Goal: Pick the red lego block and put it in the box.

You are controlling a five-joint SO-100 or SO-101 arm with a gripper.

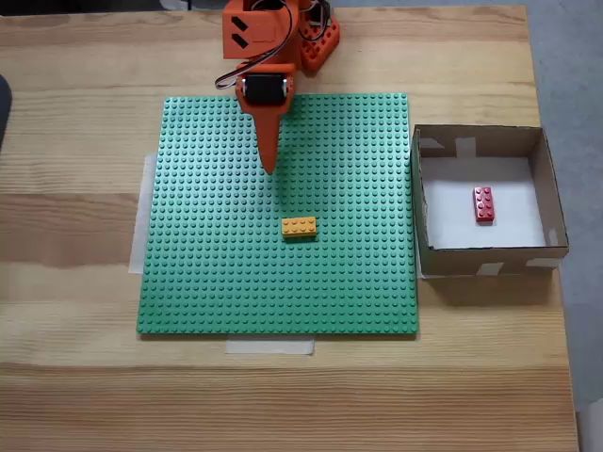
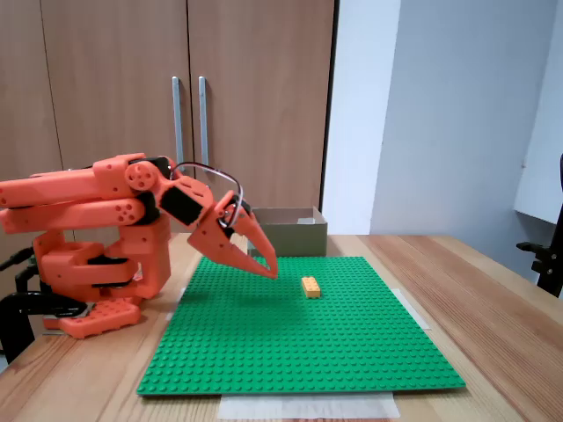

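Already the red lego block (image 1: 483,203) lies flat on the white floor of the box (image 1: 556,202), a little toward the wall that is on the right in the top-down fixed view, and it touches none of the walls. By the look of it, the main work of the task is finished: the block is in, and nothing red is left on the green baseplate (image 1: 217,282).

The hand (image 1: 270,166) is drawn back toward the arm's base, well apart from the box. In the top-down fixed view it points down over the far part of the baseplate. In the side-on fixed view its tip (image 2: 268,271) hangs just above the studs, with the arm folded low over its own base. The two fingers come together at the tip with no gap visible between them, so the hand looks clenched and carries nothing.

A yellow-orange brick (image 1: 299,226) sits on the baseplate near its middle, just ahead of the hand and apart from it. It is not the task's block and appears untouched.

What may remain, I judge, is at most for the arm to settle into its rest pose on the wooden tabletop (image 1: 75,113).
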